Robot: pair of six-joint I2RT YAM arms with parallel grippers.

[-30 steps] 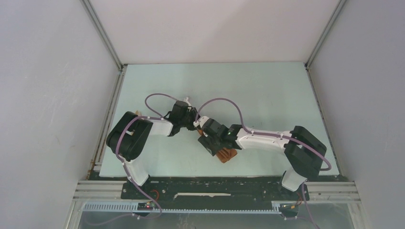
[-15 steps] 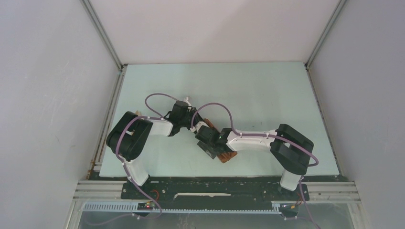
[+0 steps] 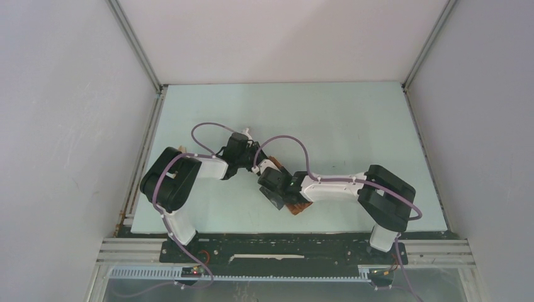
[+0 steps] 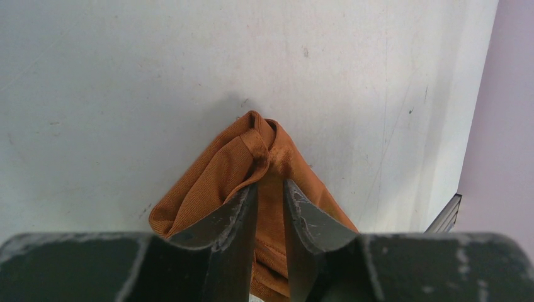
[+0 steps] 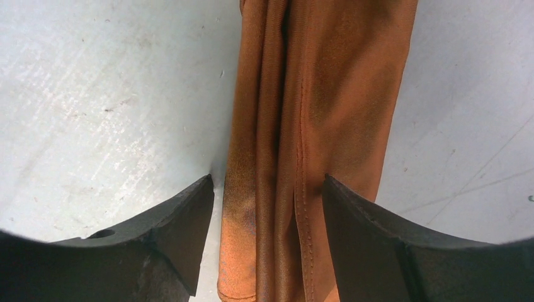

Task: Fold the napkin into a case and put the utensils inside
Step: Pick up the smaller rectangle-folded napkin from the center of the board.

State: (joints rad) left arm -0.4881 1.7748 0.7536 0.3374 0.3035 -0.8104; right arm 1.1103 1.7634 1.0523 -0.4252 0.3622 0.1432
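The rust-orange napkin (image 3: 298, 207) lies folded into a narrow strip near the table's front, mostly hidden under the two grippers in the top view. My left gripper (image 4: 271, 182) is shut on a bunched end of the napkin (image 4: 214, 182), with cloth pinched between its fingers. My right gripper (image 5: 267, 179) stands open low over the strip, one finger beside the napkin (image 5: 327, 94) and the other over the cloth. A stitched hem runs along the strip between the right fingers. From above, the left gripper (image 3: 250, 155) and right gripper (image 3: 275, 192) sit close together. The utensils are hidden.
A small light-brown tip (image 3: 182, 150) pokes out beside the left arm's elbow; I cannot tell what it is. The pale table (image 3: 340, 119) has raised metal rails along its left and right edges. Purple cables loop above both wrists.
The right arm has drawn its elbow in and lowered its gripper a little over the napkin. The left arm has stayed put.
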